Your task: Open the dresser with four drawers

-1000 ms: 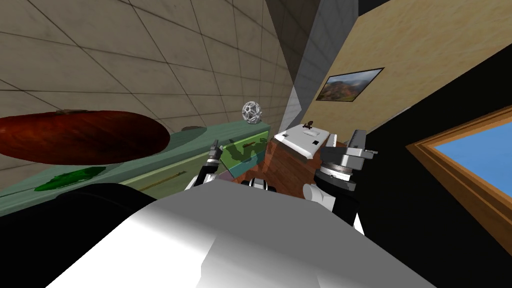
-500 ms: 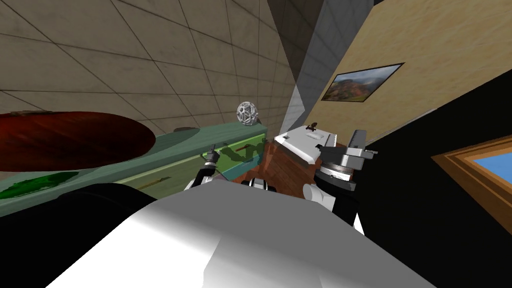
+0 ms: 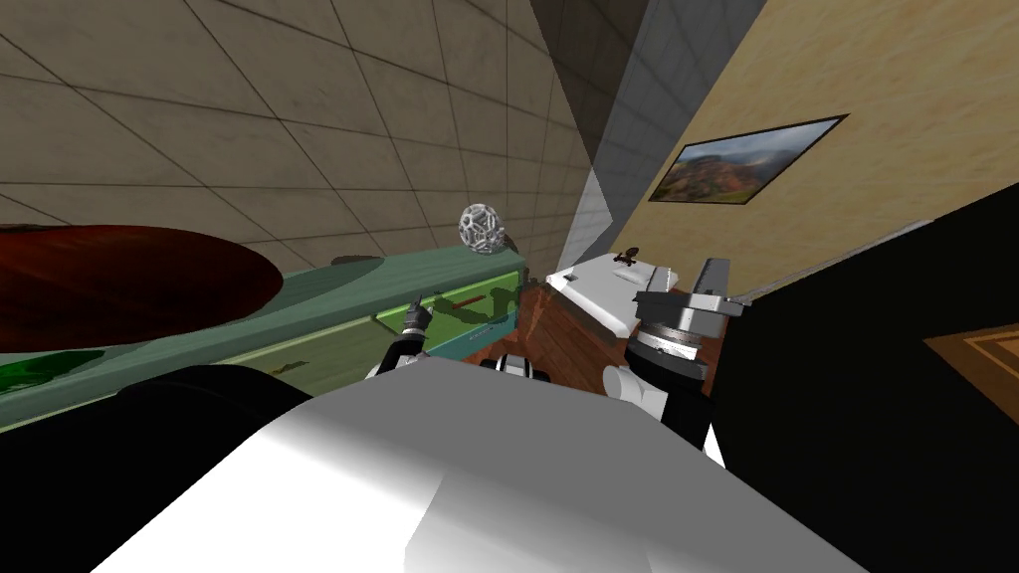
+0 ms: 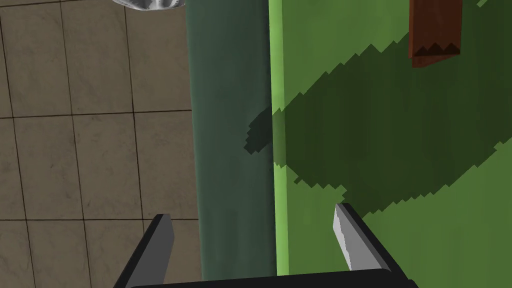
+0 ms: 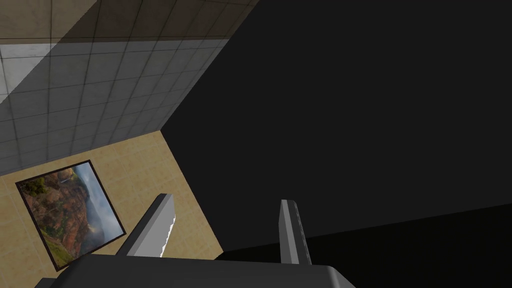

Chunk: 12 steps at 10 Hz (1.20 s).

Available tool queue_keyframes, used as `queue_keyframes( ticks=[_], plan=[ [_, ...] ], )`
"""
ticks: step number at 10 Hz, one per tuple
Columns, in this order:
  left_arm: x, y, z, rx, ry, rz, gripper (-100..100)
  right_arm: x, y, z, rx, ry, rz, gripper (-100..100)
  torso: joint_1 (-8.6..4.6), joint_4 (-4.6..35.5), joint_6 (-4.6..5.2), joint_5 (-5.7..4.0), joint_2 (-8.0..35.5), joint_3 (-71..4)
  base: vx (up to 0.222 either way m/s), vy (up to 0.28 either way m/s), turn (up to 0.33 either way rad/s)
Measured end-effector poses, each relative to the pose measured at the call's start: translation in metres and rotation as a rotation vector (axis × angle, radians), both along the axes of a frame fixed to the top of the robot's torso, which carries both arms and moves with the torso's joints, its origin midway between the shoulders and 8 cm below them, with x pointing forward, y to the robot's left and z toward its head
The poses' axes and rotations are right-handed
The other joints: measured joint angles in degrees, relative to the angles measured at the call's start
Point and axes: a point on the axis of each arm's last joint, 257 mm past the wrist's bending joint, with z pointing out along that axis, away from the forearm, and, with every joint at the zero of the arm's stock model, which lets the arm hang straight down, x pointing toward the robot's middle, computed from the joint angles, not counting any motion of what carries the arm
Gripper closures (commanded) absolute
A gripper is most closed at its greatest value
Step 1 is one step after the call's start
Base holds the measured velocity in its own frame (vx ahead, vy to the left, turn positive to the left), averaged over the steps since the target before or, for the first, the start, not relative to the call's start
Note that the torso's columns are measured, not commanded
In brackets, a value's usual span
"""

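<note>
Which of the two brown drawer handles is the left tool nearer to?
The handle below the white lattice ball, at the dresser's far end. The open left tool is just short of it; the other handle sits farther back.

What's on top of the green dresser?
A white lattice ball at the far end, then a large dark red rounded thing. The near end of the dresser is hidden.

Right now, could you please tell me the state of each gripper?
Left gripper: open, holding nothing, at the green dresser.
Right gripper: open, holding nothing.
</note>
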Motion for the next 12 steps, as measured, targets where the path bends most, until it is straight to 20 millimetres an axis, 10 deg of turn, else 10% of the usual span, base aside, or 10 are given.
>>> queue_keyframes(
  ticks=[11, 12],
  plan=[
    [-0.054, 0.018, -0.094, -0.297, 0.072, 0.209, -100, 0.000, 0.000, 0.000, 0.000, 0.000, 0.000, 0, 0.07, 0.07, -0.10, -0.01, 0.24, 0.12, 0.092, -0.107, 0.043],
    [-0.054, 0.018, -0.094, -0.296, 0.072, 0.209, 100, 0.000, 0.000, 0.000, 0.000, 0.000, 0.000, 0, 0.04, 0.07, -0.11, -0.01, 0.24, 0.13, 0.000, 0.000, 0.000]
  ],
)
